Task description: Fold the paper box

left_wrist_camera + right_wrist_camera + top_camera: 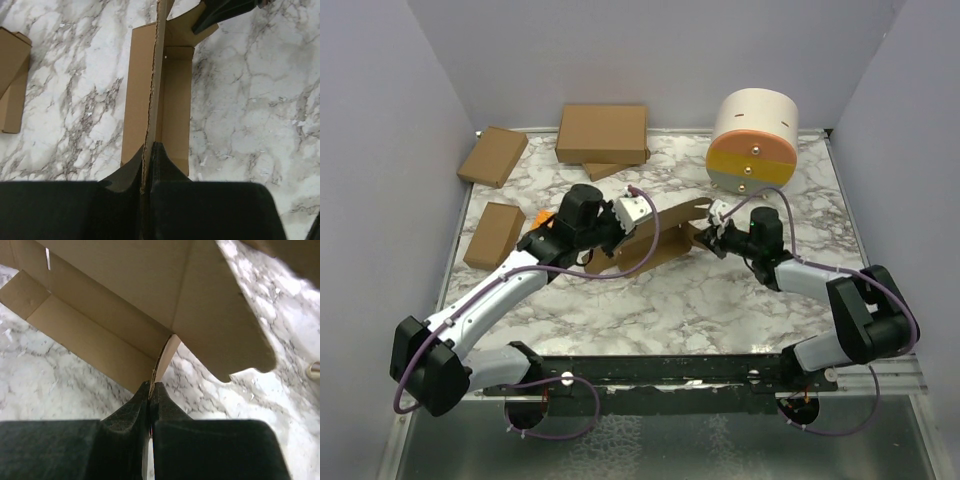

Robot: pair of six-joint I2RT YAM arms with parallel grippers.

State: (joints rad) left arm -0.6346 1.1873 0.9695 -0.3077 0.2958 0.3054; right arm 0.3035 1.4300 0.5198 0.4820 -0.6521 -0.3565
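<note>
The top external camera sits high behind the arm bases (535,375) and looks down and forward over the whole marble worktop (720,300), near edge to far corners. Each wrist camera looks out along its own fingers, very close. The view from the left gripper (148,150) faces down onto the paper box (175,100). The view from the right gripper (150,389) peers from several centimetres above the worktop under its panels. All three share that box mid-worktop.

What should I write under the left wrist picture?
Left tool shut on the raised edge of the half-folded paper box, over the marble table.
</note>
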